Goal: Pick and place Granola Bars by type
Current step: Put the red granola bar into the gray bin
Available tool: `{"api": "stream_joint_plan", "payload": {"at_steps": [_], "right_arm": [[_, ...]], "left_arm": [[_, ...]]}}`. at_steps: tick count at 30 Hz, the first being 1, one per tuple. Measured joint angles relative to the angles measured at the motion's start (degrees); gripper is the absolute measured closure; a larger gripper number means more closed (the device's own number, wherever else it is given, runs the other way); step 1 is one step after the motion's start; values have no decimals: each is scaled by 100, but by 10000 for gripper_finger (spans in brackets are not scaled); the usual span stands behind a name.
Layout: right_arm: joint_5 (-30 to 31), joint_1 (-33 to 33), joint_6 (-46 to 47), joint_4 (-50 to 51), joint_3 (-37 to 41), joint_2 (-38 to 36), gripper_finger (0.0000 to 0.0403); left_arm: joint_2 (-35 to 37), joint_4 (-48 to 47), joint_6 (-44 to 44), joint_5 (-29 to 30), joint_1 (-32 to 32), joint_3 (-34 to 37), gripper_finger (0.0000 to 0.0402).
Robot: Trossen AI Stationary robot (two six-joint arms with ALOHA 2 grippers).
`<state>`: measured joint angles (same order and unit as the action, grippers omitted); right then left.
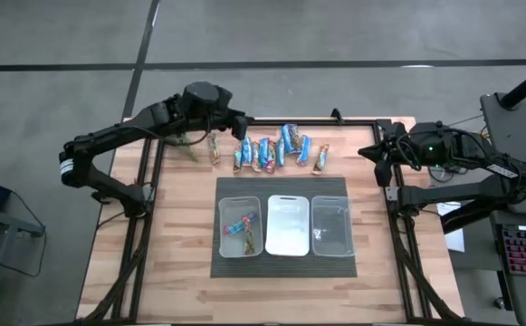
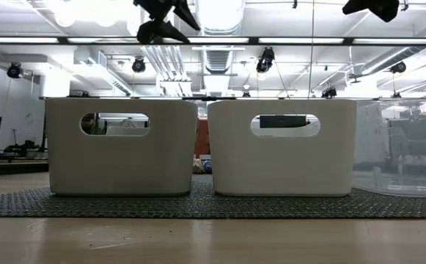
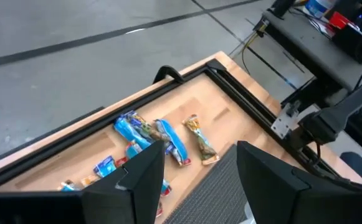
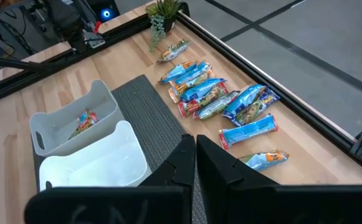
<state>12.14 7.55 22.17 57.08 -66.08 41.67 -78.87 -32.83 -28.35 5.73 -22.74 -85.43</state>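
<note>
Care is needed on the descent — one bar should be picked out of the row of granola bars and straddled across its narrow width, so that no neighbour is pinched. The left gripper is held open and empty above the row's left end, the bars just ahead and below. The right gripper is shut, parked at the table's right edge.

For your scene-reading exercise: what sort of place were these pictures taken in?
Probably a robotics lab or workshop: exposed ceiling ducts and spotlights overhead, a bare concrete floor with marked lines, and a wooden table fitted with two robot arms.
</note>
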Motion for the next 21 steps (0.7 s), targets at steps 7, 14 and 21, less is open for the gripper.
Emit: {"api": "stream_joint_plan", "payload": {"at_steps": [7, 14, 21], "right_arm": [[2, 0, 36, 0, 0, 0, 394], [12, 0, 75, 0, 0, 0, 394], [47, 0, 123, 0, 0, 0, 394]], "left_arm": [[-801, -1177, 55, -11, -200, -1315, 220], [-1668, -1747, -60, -39, -281, -2230, 220], [-2323, -1780, -388, -237, -280, -2382, 220]]}}
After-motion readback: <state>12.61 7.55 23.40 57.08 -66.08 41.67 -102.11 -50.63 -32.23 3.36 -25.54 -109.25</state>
